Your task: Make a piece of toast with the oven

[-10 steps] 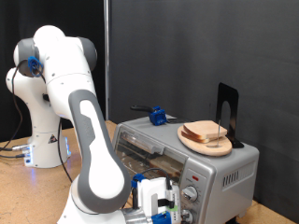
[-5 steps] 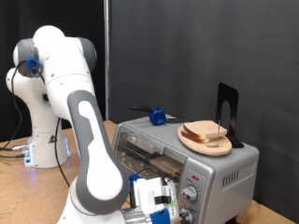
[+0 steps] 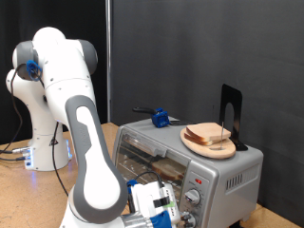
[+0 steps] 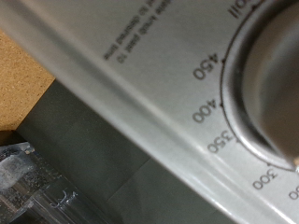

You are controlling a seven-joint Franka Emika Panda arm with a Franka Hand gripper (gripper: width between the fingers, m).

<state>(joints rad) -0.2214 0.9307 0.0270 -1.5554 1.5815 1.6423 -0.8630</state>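
I have the gripper [image 3: 169, 211] low at the exterior view's bottom, directly in front of the oven [image 3: 190, 157] and level with its control panel. I judge this placement serves the controls: the wrist view is filled with the oven's grey front and the rim of a temperature knob [image 4: 271, 79], its dial printed 300 through 450, so the hand is almost against that knob. I cannot tell whether the fingers are released or clenched; neither view shows the fingertips clearly.

The piece of toast [image 3: 211, 134] lies on a round wooden plate [image 3: 196, 144] that rests on the oven's roof, well apart from the gripper. It appears to be parked there, out of the way of the door and the panel.

Count:
- Oven: one.
- Knobs visible in the exterior view: two [image 3: 195, 198], stacked on the panel.
- Bread on the plate: looks like two stacked slices, though I cannot separate them with certainty.
- Plates: one.
- A small blue object [image 3: 161, 119] on the roof: one.
- A black upright bracket [image 3: 231, 109] behind the plate: one.
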